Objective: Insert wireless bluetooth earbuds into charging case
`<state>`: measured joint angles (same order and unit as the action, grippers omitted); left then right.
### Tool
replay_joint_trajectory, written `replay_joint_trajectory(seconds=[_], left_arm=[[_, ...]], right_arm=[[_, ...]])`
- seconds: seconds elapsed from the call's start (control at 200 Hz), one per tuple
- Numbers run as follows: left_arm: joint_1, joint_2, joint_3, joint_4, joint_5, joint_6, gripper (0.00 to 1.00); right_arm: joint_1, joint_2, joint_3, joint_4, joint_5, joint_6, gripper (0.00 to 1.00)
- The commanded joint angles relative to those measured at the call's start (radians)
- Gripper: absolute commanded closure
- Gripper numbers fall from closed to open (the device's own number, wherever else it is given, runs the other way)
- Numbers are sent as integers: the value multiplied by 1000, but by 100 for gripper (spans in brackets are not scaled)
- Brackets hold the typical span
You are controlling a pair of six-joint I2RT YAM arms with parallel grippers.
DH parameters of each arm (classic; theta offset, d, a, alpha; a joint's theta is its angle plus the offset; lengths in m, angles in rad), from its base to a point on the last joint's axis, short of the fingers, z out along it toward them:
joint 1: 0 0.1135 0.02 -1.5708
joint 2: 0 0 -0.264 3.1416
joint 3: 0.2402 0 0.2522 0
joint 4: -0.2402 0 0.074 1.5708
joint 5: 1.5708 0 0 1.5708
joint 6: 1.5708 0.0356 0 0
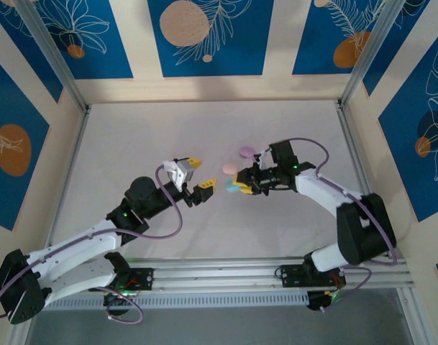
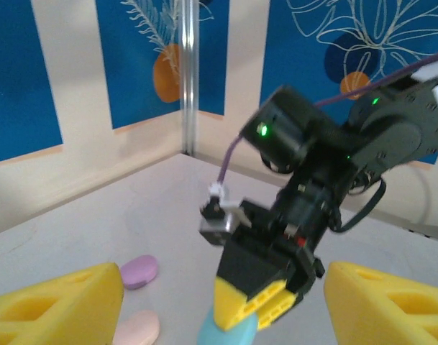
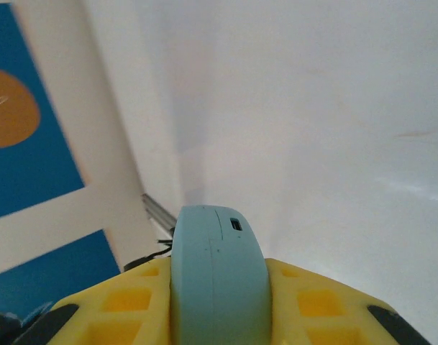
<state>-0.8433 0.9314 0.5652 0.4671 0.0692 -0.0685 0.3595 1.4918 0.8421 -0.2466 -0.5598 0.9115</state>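
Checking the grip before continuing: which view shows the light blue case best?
Right wrist: the light blue case stands large, clamped edge-on in the right gripper, port visible. Top external shows a small blue patch; left wrist just its lower end.

No legible txt, labels, brand marks or nos. were seen. Light-blue case [image 3: 217, 251], clamped between fingers of right gripper [image 3: 219, 287], bore no readable print on edge facing the cam.
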Motion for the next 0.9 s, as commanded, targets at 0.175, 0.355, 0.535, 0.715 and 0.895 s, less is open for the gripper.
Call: replay_joint_trajectory(seconds=[0.175, 0.355, 0.535, 0.715, 0.895], left_arm=[[-10, -27, -14, -65, -65, 1, 27], [-10, -27, -14, -74, -67, 4, 26], [-10, -24, -17, -72, -75, 10, 25], [-10, -15, -18, -67, -78, 12, 24], [-10, -15, -19, -68, -84, 19, 24]], right_arm=[[69, 222, 87, 54, 70, 10, 82], [90, 297, 139, -2, 121, -10, 76], [80, 285, 138, -79, 197, -34, 68], [58, 260, 128, -133, 232, -51, 54], [40, 208, 125, -198, 286, -74, 43]])
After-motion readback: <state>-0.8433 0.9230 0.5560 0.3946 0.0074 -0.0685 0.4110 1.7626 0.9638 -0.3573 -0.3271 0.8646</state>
